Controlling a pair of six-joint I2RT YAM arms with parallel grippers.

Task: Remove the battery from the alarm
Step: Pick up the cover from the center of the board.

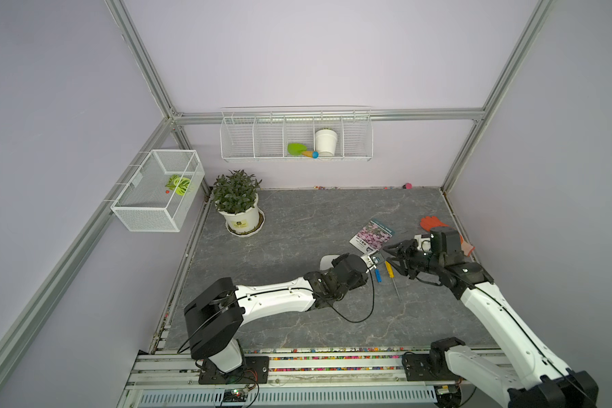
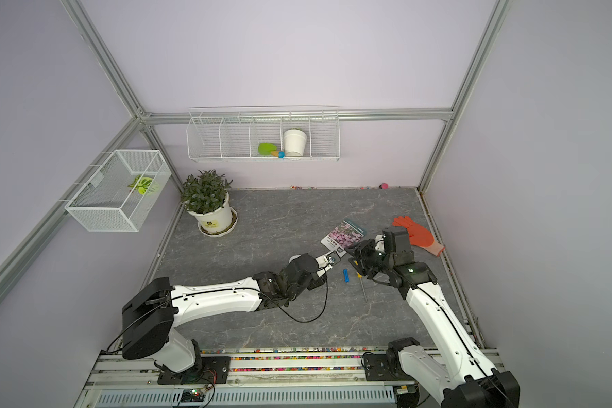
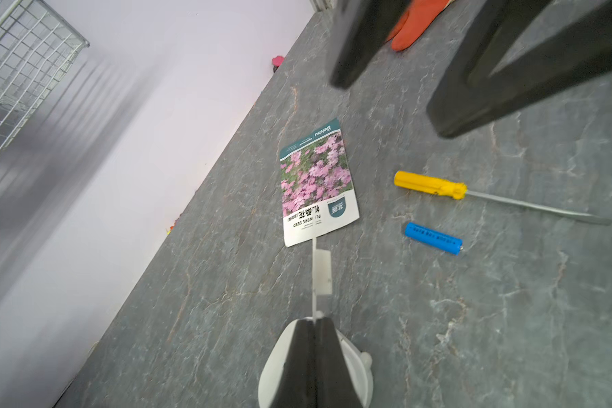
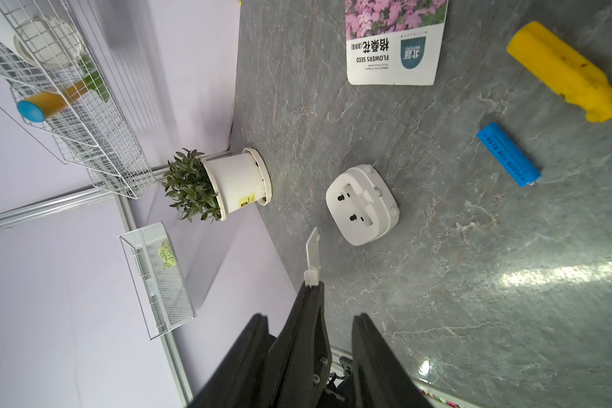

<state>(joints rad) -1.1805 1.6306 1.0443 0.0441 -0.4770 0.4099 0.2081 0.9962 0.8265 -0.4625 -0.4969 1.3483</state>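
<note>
Pinching white cover [image 3: 322, 272] in left hand [image 3: 313, 319]; arm outstretched low | right hand [image 3: 393, 106] parted; empty

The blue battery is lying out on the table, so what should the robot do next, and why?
Probably bring the pincers together and pass the white lid from the left one to the open right one: the battery already lies on the table and the alarm lies open and empty.

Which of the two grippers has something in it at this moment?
The left gripper: it is shut on a small white plastic piece. The right gripper stands open, with nothing held in it.
</note>
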